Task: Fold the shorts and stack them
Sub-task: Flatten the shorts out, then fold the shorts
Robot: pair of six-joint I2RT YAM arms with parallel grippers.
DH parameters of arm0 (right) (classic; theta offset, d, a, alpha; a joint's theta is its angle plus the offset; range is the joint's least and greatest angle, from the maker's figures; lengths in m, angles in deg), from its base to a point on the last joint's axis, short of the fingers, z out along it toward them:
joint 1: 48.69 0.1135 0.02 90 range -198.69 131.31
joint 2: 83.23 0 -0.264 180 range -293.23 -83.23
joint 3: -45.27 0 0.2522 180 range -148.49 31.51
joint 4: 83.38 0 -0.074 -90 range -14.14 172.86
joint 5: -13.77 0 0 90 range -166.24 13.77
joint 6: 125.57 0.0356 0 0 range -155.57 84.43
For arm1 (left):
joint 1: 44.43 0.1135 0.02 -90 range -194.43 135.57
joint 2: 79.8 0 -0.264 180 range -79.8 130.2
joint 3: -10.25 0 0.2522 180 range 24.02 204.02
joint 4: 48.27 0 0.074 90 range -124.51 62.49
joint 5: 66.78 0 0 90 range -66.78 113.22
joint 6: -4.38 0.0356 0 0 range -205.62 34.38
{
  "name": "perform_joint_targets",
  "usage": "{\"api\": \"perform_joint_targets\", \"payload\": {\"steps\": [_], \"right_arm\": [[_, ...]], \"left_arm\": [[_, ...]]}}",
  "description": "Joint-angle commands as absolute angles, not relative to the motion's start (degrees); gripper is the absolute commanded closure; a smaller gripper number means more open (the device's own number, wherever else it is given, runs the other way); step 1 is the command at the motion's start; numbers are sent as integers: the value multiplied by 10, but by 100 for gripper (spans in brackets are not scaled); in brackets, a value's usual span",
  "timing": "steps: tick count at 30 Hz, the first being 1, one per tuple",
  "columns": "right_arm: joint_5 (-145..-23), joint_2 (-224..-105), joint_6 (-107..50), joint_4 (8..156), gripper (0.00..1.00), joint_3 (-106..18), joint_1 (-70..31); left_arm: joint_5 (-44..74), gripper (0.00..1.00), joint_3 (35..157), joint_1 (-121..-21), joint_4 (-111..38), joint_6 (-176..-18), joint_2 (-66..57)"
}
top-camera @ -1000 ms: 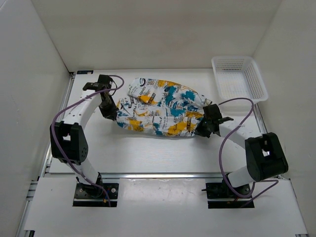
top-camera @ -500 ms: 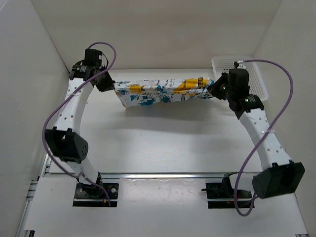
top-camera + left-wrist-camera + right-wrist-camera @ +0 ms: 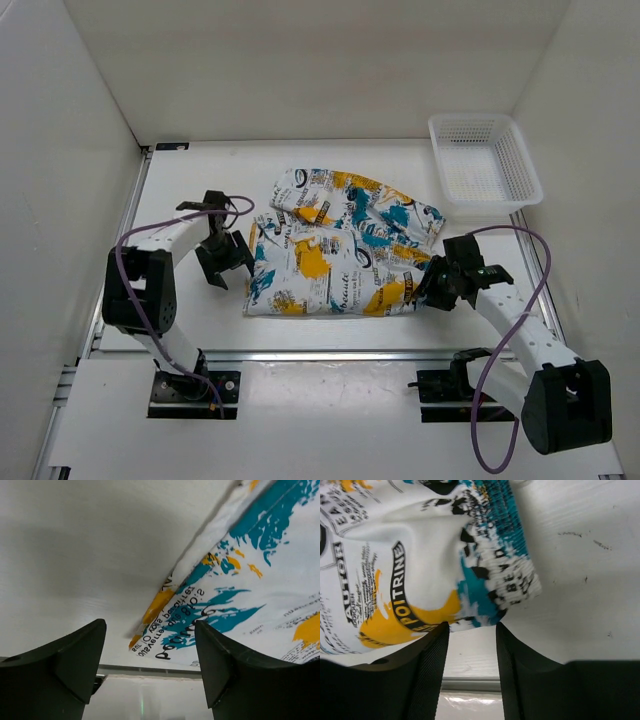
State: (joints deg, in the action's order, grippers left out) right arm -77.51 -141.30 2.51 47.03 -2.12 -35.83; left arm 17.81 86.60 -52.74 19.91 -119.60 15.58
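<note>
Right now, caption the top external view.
Printed white fabric shorts spread between left gripper and right gripper; white mesh basket beyond.

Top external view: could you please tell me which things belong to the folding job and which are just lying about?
Job: the shorts; left pincer, open beside them; right pincer, open at their edge.
Lying about: white mesh basket, far right corner.

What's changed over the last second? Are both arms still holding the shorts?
The shorts were lifted, stretched out toward the far side, then brought back nearer and laid flat. The left gripper has let go and sits open just left of them. The right gripper has parted its jaws at the near right corner, and the fabric edge there seems released. The basket stayed put.
</note>
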Motion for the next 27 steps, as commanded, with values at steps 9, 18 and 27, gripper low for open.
{"api": "perform_joint_targets", "payload": {"steps": [9,18,27], "right_arm": [[-776,-1407,19,487,44,-36,-359],[-776,-1412,19,492,40,-42,-359],[-783,-1402,19,492,37,-42,-359]], "left_arm": [[169,25,713,-554,228,-1303,-66],[117,45,660,-626,165,-1348,-63],[167,9,682,-631,111,-1342,24]]}}
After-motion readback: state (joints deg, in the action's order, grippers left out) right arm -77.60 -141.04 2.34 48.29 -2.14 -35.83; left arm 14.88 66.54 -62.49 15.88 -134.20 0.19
